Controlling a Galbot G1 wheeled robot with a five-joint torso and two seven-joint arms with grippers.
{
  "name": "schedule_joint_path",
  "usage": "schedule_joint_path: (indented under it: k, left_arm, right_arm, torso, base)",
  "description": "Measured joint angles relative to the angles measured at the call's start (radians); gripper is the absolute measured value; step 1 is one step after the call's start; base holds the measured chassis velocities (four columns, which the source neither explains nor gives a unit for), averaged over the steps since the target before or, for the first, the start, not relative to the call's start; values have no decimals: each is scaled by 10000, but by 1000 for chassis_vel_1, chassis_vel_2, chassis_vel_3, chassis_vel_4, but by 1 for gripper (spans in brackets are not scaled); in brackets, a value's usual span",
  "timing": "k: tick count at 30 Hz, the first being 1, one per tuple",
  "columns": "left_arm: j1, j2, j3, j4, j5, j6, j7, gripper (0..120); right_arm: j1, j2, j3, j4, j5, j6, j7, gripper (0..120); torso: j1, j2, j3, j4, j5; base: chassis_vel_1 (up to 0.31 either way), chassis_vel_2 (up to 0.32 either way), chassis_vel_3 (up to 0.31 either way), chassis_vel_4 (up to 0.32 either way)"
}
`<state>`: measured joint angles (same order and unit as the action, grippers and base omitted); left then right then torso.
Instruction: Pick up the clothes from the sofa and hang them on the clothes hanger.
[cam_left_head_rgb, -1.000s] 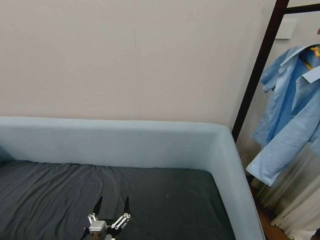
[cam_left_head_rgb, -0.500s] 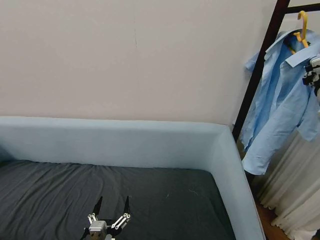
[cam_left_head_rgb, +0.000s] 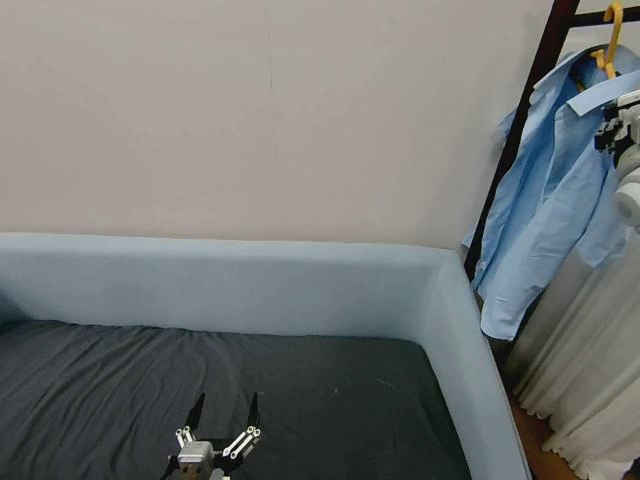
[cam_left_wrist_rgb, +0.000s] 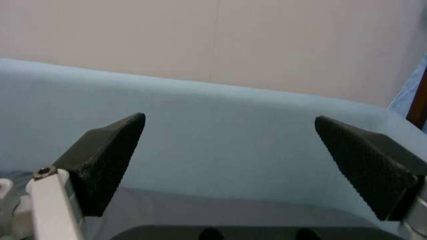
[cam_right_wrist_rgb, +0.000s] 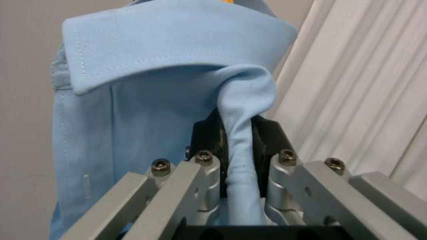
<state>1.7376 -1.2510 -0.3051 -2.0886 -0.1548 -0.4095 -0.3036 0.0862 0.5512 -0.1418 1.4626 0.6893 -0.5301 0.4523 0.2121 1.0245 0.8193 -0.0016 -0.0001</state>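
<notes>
Right claw (cam_left_head_rgb: 612, 112): raised high at the far right, clenched on a fold of the shirt (cam_left_head_rgb: 545, 200). In the right wrist view the blue cloth runs down between its two fingers, pinched tight.
Shirt: light blue, off the sofa (cam_left_head_rgb: 250, 285), hanging up by the rack (cam_left_head_rgb: 520, 130). The body and a sleeve drape below the right claw and out toward the left claw's side.
Collar (cam_right_wrist_rgb: 173, 47): turned down, sitting just above the right claw; the pinched fold comes out from under it.
Hanger (cam_left_head_rgb: 611, 38): yellow, inside the shirt's neck, just above the right claw. Its hook reaches up to the rack's top bar, though I cannot tell whether it rests on the bar.
Rack: a dark slanted post just beside the right claw, on the sofa side; the shirt's shoulder and sleeve lie across it.
Curtain (cam_left_head_rgb: 590, 370): pale and pleated, behind and below the right claw.
Left claw (cam_left_head_rgb: 225, 415): low, well apart from the right claw, released. Its dark fingers (cam_left_wrist_rgb: 107, 150) are spread wide as it hovers over the seat (cam_left_head_rgb: 100, 390).
Seat: dark grey, creased, directly under the left claw.
Sofa: a pale blue back runs ahead of the left claw. The arm on the right claw's side ends near the rack's foot, below the shirt's hem.
Wall (cam_left_head_rgb: 250, 120): plain, beyond the sofa back, facing the left claw.
</notes>
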Motion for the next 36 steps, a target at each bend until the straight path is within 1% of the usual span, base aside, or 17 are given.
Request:
schedule_joint_path:
  k: [11, 14, 19, 22, 28, 36]
  left_arm:
    - [0, 1, 0, 0, 0, 0, 1, 100]
    - [0, 0, 0, 0, 0, -1, 1, 100]
    - [0, 0, 0, 0, 0, -1, 2, 100]
    - [0, 0, 0, 0, 0, -1, 2, 100]
    - [0, 0, 0, 0, -1, -1, 2, 100]
    - [0, 0, 0, 0, 0, -1, 2, 100]
  right_arm:
    - [1028, 294, -492, -203, 786, -788, 509, 7]
    - [1480, 533, -776, -223, 1242, -1244, 868, 7]
    - [2108, 852, -1187, -506, 1834, -1646, 1328, 7]
    - [2630, 1203, -1514, -842, 2641, -1998, 1959, 7]
    - [2979, 1617, -1649, -1339, 3297, -2050, 2624, 7]
    - [3156, 1879, -1636, -1852, 3179, -1948, 2877, 7]
  torso:
    - [0, 0, 0, -1, -1]
    - [0, 0, -1, 0, 0]
    - [0, 0, 0, 1, -1]
    - [0, 0, 0, 2, -2]
    - [0, 0, 0, 0, -1]
    - [0, 0, 0, 2, -1]
  base:
    - [0, 0, 0, 0]
    - [0, 0, 0, 0]
    - [0, 0, 0, 0]
    - [0, 0, 0, 0]
    - [0, 0, 0, 0]
    - [0, 0, 0, 0]
